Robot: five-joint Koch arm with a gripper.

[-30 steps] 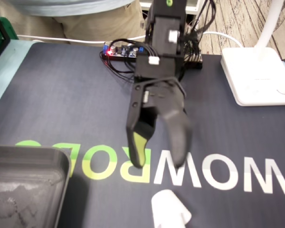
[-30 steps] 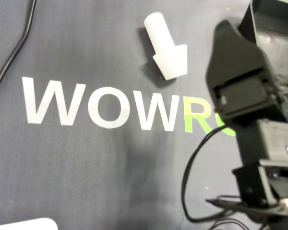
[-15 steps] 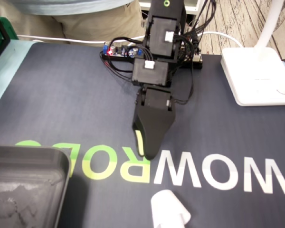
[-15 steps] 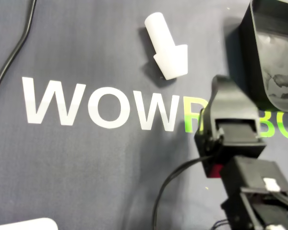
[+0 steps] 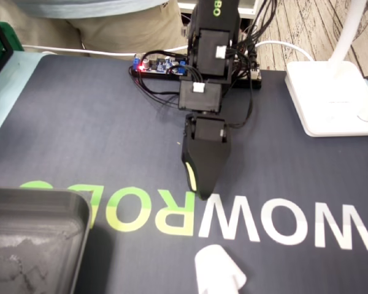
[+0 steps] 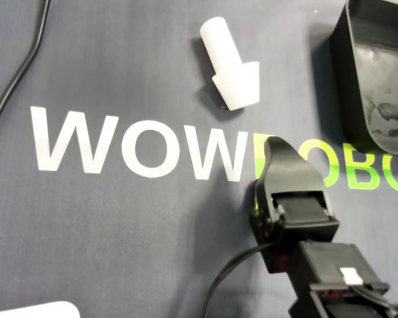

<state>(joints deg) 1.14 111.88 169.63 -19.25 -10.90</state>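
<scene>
1. Jaws of your gripper (image 5: 202, 191) are partly open and empty in the fixed view. The white plastic piece (image 5: 218, 272) lies near its tip, not touching. A dull grey tray (image 5: 43, 199) is at left, and a lamp base (image 5: 331, 98) at right.
2. Overhead view: only bare mat (image 6: 119, 232) lies between your gripper (image 6: 273, 142) and the white plastic piece (image 6: 231, 63), a smooth tube widening to a cone. The scuffed tray (image 6: 348, 79) stands beside.

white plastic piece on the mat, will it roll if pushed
The white plastic piece lies on its side with round, stepped sections, so a push would probably roll it in a curve. It looks rigid and light; the mat seems matte, so little sliding.
</scene>
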